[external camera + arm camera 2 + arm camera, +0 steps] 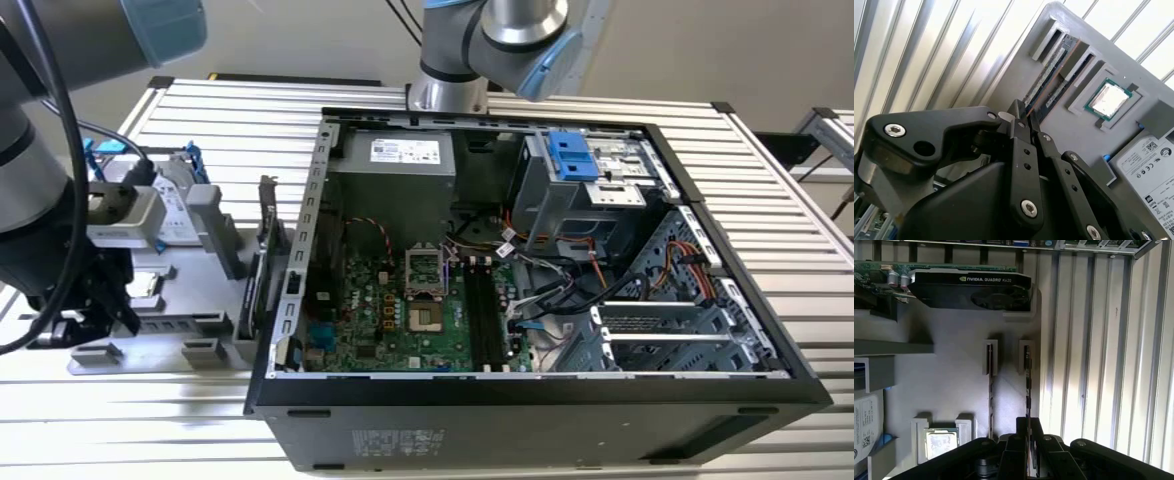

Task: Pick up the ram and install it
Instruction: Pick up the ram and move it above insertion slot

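The ram (1027, 380) is a thin dark stick held on edge above the slots of a grey holder tray (954, 390), over the row nearest the tray's edge. It is also seen in the second wrist view as the ram (1048, 72). My gripper (1028, 422) straddles one end of it, one black finger on each face, and the jaws look shut on the stick. The second wrist view shows the gripper (1024, 114) the same way. In the exterior view my gripper (107, 315) hangs low over the tray (200, 310) at the exterior view's left.
A second memory stick (990, 390) stands in the row beside it. The tray also holds a processor (941, 442), a hard drive (1149, 165) and an upright graphics card (969, 290). The open computer case (534, 250) lies to the exterior view's right, its memory slots (481, 310) exposed.
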`<state>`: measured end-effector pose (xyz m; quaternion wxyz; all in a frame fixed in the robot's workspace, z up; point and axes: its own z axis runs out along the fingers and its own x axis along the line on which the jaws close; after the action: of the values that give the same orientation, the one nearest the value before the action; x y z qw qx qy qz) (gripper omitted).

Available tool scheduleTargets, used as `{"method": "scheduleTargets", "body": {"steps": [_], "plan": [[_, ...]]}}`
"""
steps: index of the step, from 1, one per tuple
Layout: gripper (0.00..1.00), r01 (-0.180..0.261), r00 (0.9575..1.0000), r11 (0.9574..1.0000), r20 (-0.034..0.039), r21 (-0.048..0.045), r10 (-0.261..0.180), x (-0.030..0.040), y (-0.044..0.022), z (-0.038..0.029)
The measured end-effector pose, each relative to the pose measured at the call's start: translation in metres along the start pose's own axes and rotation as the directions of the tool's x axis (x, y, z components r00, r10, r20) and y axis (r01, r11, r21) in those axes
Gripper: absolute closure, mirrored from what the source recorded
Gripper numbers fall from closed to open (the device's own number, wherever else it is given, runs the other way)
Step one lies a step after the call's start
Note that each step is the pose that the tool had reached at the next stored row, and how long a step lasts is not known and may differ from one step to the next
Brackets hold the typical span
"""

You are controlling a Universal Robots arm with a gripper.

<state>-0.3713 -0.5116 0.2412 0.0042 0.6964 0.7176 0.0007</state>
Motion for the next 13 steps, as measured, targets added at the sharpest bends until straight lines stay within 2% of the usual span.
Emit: {"method": "scheduleTargets", "body": {"steps": [13], "plan": [[1.00,-0.021,0.9998,0.9998,-0.0027,0.0001,0.021,-0.0001,0.0001,-0.0108]]}}
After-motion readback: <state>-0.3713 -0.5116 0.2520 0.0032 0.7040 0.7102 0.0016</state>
